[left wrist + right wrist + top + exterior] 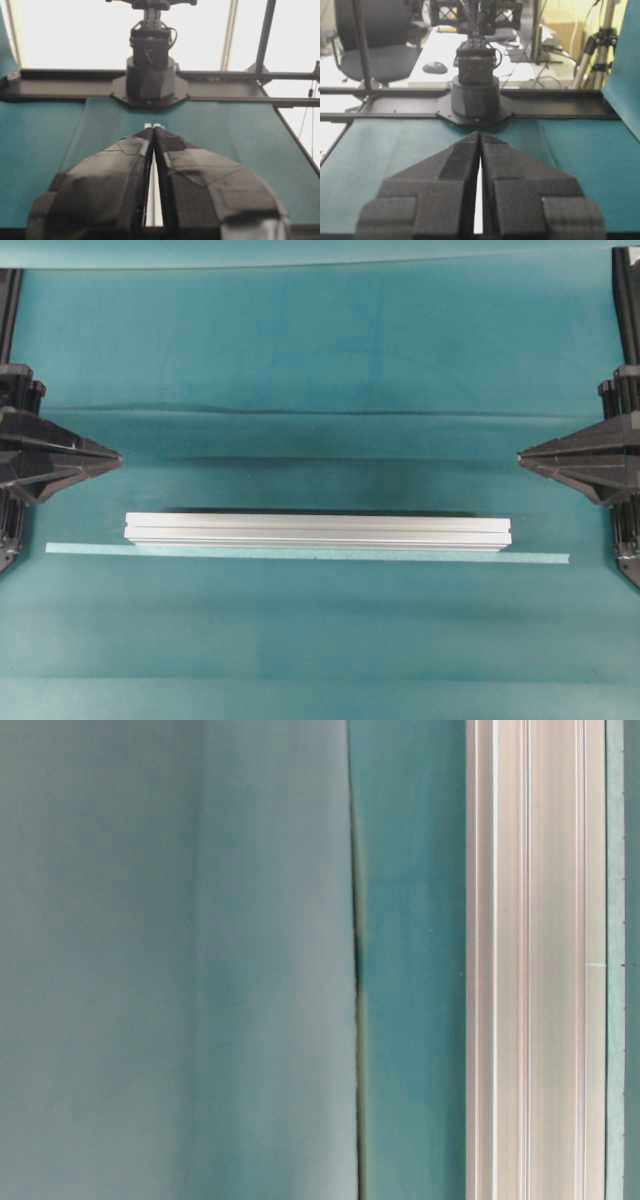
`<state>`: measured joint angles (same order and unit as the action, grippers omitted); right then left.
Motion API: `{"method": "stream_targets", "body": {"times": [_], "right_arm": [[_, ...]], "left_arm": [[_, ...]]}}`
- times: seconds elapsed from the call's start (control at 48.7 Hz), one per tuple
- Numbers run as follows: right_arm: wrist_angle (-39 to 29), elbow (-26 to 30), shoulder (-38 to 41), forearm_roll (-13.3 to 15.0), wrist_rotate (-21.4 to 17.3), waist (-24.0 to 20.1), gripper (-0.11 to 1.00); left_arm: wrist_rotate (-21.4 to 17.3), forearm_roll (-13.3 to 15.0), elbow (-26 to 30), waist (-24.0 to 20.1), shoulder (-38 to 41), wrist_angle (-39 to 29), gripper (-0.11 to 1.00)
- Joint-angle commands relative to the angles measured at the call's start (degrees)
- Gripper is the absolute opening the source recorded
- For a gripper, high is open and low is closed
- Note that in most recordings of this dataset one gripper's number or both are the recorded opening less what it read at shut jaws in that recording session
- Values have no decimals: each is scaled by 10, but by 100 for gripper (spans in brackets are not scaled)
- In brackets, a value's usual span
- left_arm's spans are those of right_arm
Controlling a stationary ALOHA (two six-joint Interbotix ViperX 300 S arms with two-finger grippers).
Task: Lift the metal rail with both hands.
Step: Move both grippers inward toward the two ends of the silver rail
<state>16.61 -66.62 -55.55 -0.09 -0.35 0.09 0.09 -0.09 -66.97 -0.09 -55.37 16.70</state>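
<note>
- One metal rail [318, 530] is lying on the teal cloth [320, 350], touching one pale-green tape strip [306, 553].
- Two grippers, left gripper [118, 458] and right gripper [521, 455], are sitting pinched together, empty, well apart from the rail.
- Both arms are being cut off by the overhead view's edges.

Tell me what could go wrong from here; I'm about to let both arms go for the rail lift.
1. Both grippers, left and right, are shut and parked apart from the metal rail; unless they open first, they would likely push it.
2. The rail is long; unequal lifting at its ends could tilt it and let it slip.
3. The pale tape strip lies right along the rail's near edge, so a finger might catch it.
</note>
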Motion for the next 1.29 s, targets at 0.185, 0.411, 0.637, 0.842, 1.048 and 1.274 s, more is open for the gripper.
{"method": "stream_targets", "body": {"times": [0.185, 0.411, 0.637, 0.842, 1.048, 1.274], "right_arm": [[-93, 20, 30, -50, -49, -9, 0], [-229, 64, 62, -52, -118, 4, 0], [-367, 134, 140, -52, -120, 4, 0], [-464, 198, 222, -50, -118, 4, 0], [-557, 272, 324, -47, -112, 5, 0], [-636, 330, 403, -33, -109, 6, 0]], "left_arm": [[57, -5, 45, -6, 43, -54, -1], [71, -8, 94, -2, 66, -194, -1], [69, -10, 161, -5, 136, -359, -1], [68, -11, 220, -5, 214, -445, -1], [67, -11, 279, -1, 290, -511, -1], [65, -11, 333, 8, 346, -592, -1]]}}
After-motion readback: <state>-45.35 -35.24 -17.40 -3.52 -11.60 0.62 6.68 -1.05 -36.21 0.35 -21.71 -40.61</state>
